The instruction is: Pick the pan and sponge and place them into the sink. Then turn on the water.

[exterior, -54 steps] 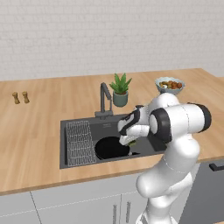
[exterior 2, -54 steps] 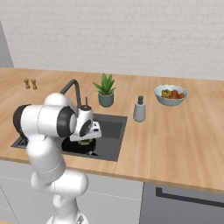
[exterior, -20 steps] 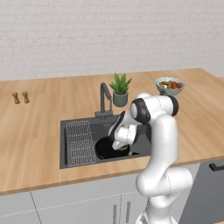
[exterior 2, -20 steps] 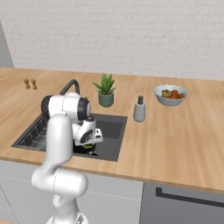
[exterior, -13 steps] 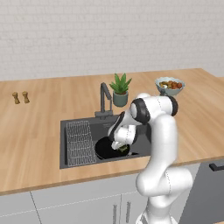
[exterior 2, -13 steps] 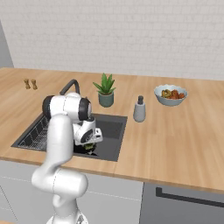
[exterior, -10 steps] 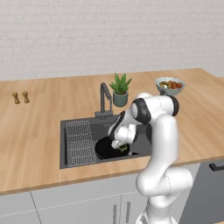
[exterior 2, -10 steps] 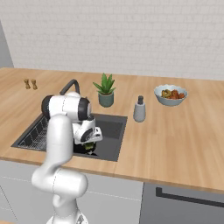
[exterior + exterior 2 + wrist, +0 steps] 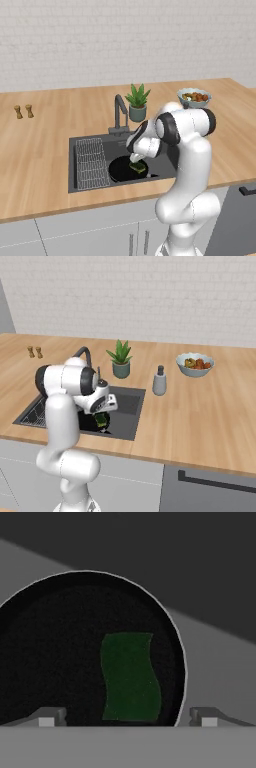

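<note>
The black pan [image 9: 119, 170] lies on the floor of the dark grey sink [image 9: 74, 167], right of the wire rack [image 9: 91, 161]. Inside the pan rests the sponge [image 9: 139, 168], green side up, also seen as the sponge [image 9: 130, 677] on the pan [image 9: 55, 647] in the hand view. My gripper [image 9: 136, 159] hovers just above it, open, with its fingertips [image 9: 48, 717] wide apart on either side and nothing between them. From the right, the gripper [image 9: 102, 414] hangs over the sponge [image 9: 102, 421] in the sink [image 9: 128, 404]. No water runs from the faucet [image 9: 119, 109].
Behind the sink stand a potted plant [image 9: 137, 101] and the dark faucet. A soap dispenser [image 9: 159, 381] and a bowl of fruit [image 9: 194, 364] sit on the counter to the right. Two small shakers [image 9: 23, 111] stand far left.
The jaws have spread apart and let go of the sponge, which now lies loose in the pan. The arm has shifted.
</note>
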